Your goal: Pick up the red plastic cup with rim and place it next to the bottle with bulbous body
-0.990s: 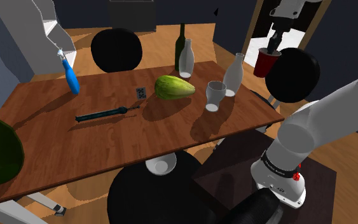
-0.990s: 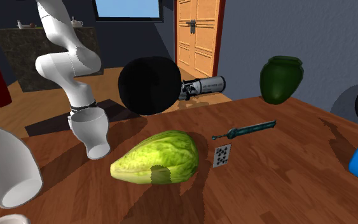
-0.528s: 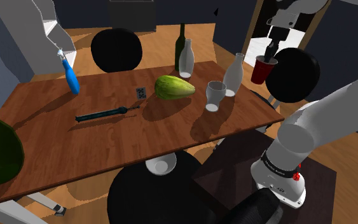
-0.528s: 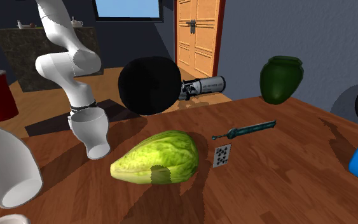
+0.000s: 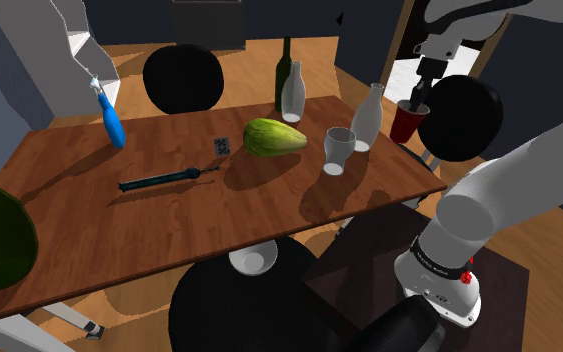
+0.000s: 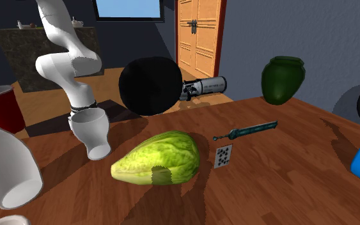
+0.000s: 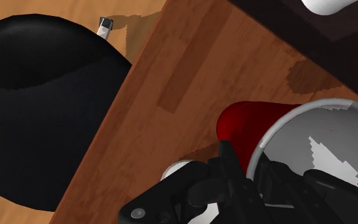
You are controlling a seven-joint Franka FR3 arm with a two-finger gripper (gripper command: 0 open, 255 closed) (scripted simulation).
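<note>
End effector (image 5: 415, 101): closed on the rim of the red cup (image 5: 406, 121), which hangs upright below it. Wrist view: black fingers (image 7: 225, 167) pinch the cup wall at the rim. Cup (image 7: 250, 121) is red outside, pale grey-white inside.

Cup position: over the bench (image 5: 89, 220) near its edge, just beside the white bottle (image 5: 368, 117) on the shoulder view's right, not touching it. Cannot tell if the base meets the wood. Second exterior view: cup (image 6: 4, 112) shows at the left edge, behind the near white bottle (image 6: 2, 167).

Farther out on the bench: white goblet (image 5: 338, 150) near the bottle; green melon (image 5: 273, 137) beyond it; pale vase (image 5: 292, 96) and dark green bottle (image 5: 283, 68) behind the melon. Small card (image 5: 221, 146), teal tool (image 5: 169, 179) and blue spray bottle (image 5: 112, 121) lie well apart toward the shoulder view's left.

Black rounded shape (image 5: 459, 118) sits off the bench, close behind the cup.
</note>
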